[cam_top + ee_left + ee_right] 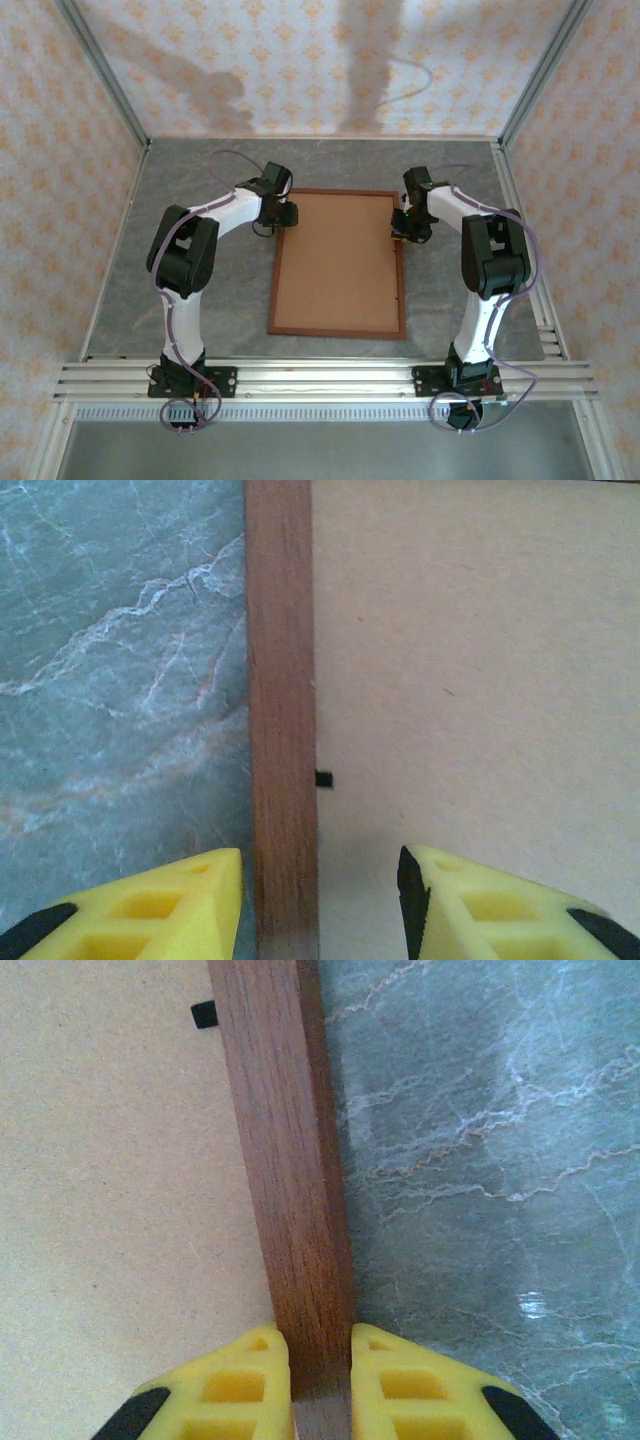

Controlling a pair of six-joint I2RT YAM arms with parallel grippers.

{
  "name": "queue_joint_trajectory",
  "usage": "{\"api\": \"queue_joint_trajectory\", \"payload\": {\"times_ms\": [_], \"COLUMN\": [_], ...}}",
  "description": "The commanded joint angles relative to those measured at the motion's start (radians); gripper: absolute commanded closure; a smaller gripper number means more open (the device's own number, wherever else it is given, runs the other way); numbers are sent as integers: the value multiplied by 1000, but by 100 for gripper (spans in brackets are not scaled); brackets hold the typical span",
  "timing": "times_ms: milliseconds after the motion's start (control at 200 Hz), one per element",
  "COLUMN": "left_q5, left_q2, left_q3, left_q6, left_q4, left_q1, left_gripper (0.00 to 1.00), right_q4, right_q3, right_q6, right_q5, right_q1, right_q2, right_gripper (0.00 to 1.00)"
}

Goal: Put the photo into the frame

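A: Largest first. Table [190,210]: grey-green marbled top, flat under both grippers.
B: And the frame [336,333]?
A: Flat on the table, lying between the two grippers. Thin reddish-brown moulding.
B: Inside it?
A: A plain brown board [338,262], facing up and filling the opening. It lies on the inner side of each gripper.
B: Left gripper [320,905]?
A: Straddles the frame's left rail, towards its far end. The jaws stand part-way apart, wider than the rail. The outer yellow pad [150,910] is over the table, just beside the wood. The inner pad is over the board, with a clear gap to the rail. Nothing held.
B: Right gripper [320,1370]?
A: Narrow, pinched on the frame's right rail. Both yellow pads press the wood, one from the board side, one from the table side.
B: Smallest?
A: A black tab [323,778] at the rail's inner edge, ahead of the left gripper. There is another ahead of the right gripper, on the board side.
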State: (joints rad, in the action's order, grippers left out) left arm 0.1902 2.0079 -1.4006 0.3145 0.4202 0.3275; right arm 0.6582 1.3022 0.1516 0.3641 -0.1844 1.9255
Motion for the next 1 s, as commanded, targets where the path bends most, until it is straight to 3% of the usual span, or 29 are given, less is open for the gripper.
{"api": "queue_joint_trajectory", "payload": {"times_ms": [0, 420, 996], "left_q5": [-31, 19, 34], "left_q2": [-83, 47, 156], "left_q3": [30, -77, -90], "left_q6": [16, 8, -15], "left_q4": [5, 36, 59], "left_q1": [-9, -41, -32], "left_gripper": [53, 70, 72], "right_q4": [-32, -37, -39], "right_q3": [17, 15, 6], "right_q6": [-2, -4, -5], "right_q5": [-35, -28, -28], "right_q1": [-6, -7, -7], "right_q2": [35, 39, 38], "right_gripper": [84, 84, 84]}}
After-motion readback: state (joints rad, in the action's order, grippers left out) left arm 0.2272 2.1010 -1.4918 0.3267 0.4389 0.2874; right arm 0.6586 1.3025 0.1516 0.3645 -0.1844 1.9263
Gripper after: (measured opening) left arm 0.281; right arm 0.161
